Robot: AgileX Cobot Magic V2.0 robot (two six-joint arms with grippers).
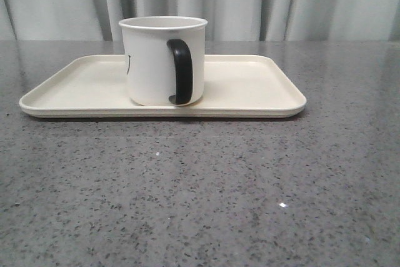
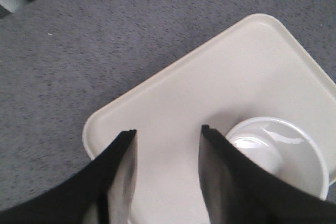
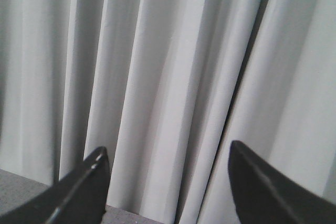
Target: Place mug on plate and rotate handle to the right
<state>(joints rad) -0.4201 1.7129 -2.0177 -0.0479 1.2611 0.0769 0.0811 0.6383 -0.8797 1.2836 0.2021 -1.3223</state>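
A speckled grey counter (image 1: 200,198) is seen stretching from the front edge of the front view, bare up to the plate (image 1: 262,92), which lies flat with its long side across the view. The mug (image 1: 150,60) is stood upright on the plate, a little left of the plate's middle, its base resting on the cream surface inside the low rim. The handle (image 1: 181,70) is turned toward the camera and slightly to the right of the mug's front; part of a black print is glimpsed at the mug's left edge. Behind the counter, a pale pleated curtain (image 1: 281,1) is hung across the background. Neither arm is shown in the front view. In the left wrist view, the left tool (image 2: 167,132) is held released above the plate (image 2: 173,103), its two dark fingers (image 2: 123,166) spread with only plate surface between them, and the open mouth of the mug (image 2: 294,153) is seen just beside one finger, not touched by it. In the right wrist view, the right tool (image 3: 168,153) is also released, its fingers (image 3: 86,187) wide apart and aimed at the curtain (image 3: 173,77), with a strip of counter (image 3: 21,190) visible low down.
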